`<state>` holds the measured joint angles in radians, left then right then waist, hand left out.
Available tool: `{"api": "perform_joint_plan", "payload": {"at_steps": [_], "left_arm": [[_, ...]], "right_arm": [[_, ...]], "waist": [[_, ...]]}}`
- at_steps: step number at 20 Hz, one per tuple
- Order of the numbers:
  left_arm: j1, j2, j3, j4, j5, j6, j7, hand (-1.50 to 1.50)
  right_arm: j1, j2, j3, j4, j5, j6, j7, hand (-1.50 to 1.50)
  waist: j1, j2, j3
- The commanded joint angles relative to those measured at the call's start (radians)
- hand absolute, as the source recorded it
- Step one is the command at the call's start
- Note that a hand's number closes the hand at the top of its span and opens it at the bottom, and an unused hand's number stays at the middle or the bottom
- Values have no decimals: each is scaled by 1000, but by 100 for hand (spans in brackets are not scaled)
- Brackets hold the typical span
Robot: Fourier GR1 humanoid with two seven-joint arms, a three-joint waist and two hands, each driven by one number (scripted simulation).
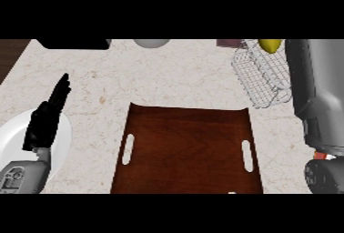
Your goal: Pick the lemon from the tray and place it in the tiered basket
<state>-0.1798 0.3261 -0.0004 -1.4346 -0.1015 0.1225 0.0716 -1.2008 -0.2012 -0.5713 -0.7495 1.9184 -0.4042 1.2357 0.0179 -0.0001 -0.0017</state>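
Speckled stone surface [168, 73] carries a dark wooden slot-handled tray [187, 150], a wire tiered basket [259, 82], a white plate [15, 136] beneath the straight-fingered left robot hand [47, 120], and the yellow lemon [270, 44] at the basket's top; right robot arm in view.

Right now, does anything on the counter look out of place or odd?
Nothing looks spilled or damaged. Only the tray is bare: the lemon shows at the wire basket, upper right.

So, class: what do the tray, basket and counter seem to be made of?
Tray: dark wood, it seems, with visible grain and a slight sheen. Basket: thin metal wire, likely, an open grey mesh. Counter: looks like pale stone, beige with mottled flecks, matte.
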Motion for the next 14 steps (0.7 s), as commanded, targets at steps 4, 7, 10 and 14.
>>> {"api": "perform_joint_plan", "payload": {"at_steps": [4, 7, 10, 14], "left_arm": [[17, 9, 28, 17, 7, 5, -11, 0], [44, 2, 12, -1, -4, 6, -22, 0], [11, -2, 13, 40, -8, 7, -8, 0], [5, -7, -6, -3, -16, 7, 31, 0]], "right_arm": [[-8, 160, -110, -257, 106, -25, 251, -150], [43, 197, -113, -349, 111, 13, 252, -150], [99, 199, -66, -423, 92, 23, 252, -150], [116, 201, 23, -558, 73, 46, 238, -150]], "waist": [[-25, -15, -2], [-20, -26, -1], [-28, -23, -1], [-16, -44, 0]]}}
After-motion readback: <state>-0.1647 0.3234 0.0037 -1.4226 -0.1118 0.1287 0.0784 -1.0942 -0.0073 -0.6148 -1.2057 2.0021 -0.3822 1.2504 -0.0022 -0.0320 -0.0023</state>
